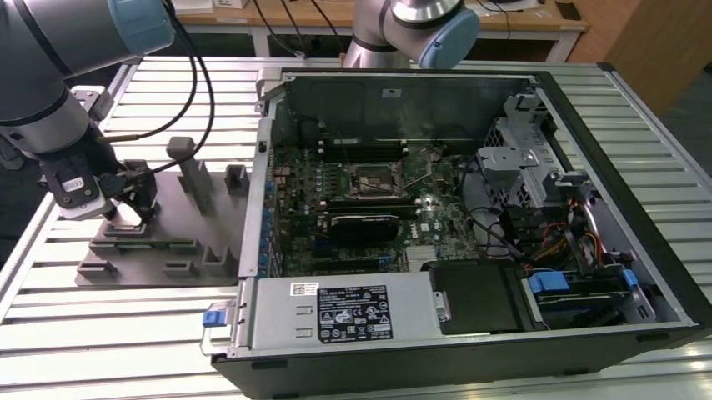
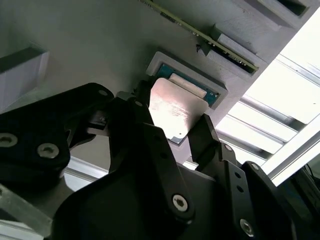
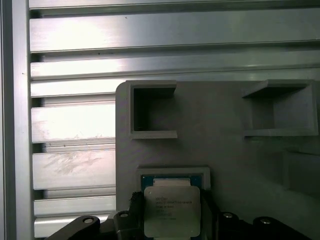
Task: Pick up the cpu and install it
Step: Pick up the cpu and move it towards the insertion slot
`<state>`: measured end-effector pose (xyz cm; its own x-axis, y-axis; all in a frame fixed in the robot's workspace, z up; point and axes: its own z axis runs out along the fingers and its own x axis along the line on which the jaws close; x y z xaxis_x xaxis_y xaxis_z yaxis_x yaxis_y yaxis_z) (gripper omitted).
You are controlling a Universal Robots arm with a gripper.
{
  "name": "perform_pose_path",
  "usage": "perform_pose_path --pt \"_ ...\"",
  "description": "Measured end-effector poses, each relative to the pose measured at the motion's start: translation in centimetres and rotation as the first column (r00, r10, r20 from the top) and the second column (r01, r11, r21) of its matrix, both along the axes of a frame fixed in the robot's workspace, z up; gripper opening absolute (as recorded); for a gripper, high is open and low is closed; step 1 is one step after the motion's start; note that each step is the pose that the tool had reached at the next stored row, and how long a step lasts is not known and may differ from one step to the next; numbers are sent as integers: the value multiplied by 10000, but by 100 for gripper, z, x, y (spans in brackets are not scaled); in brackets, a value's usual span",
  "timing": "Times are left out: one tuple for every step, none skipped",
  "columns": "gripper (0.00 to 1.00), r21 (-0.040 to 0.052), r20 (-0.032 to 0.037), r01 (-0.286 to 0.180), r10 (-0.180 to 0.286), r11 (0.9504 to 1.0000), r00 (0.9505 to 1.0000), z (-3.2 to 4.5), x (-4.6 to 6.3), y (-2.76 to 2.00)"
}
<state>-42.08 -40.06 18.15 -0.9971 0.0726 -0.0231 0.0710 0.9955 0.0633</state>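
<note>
On grey plastic tray (image 3: 225,125) | square silver cpu (image 3: 171,210) | black claw (image 2: 172,122) over it

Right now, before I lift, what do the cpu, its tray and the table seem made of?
The cpu looks metal-topped: silvery, satin, catching glare, with a green board-like rim. The tray seems matte grey plastic: dull, no shine. The table looks like aluminium slats: bright reflections, fine scratches.
</note>
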Motion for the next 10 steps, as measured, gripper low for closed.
perform_pose_path --pt "55 0 0 0 0 10000 10000 -1 0 0" --pt "55 0 0 0 0 10000 10000 -1 0 0" --pt "55 -1 0 0 0 10000 10000 -1 0 0" --pt "55 0 0 0 0 10000 10000 -1 0 0" --pt "55 0 0 1 -1 10000 10000 -2 0 0" --pt "55 2 3 0 0 10000 10000 -3 0 0" --pt "55 1 2 0 0 10000 10000 -3 0 0" --pt "62 1 2 1 -1 10000 10000 -4 0 0" --pt "62 1 1 0 0 10000 10000 -3 0 0" --pt "62 0 -1 1 -1 10000 10000 2 0 0"
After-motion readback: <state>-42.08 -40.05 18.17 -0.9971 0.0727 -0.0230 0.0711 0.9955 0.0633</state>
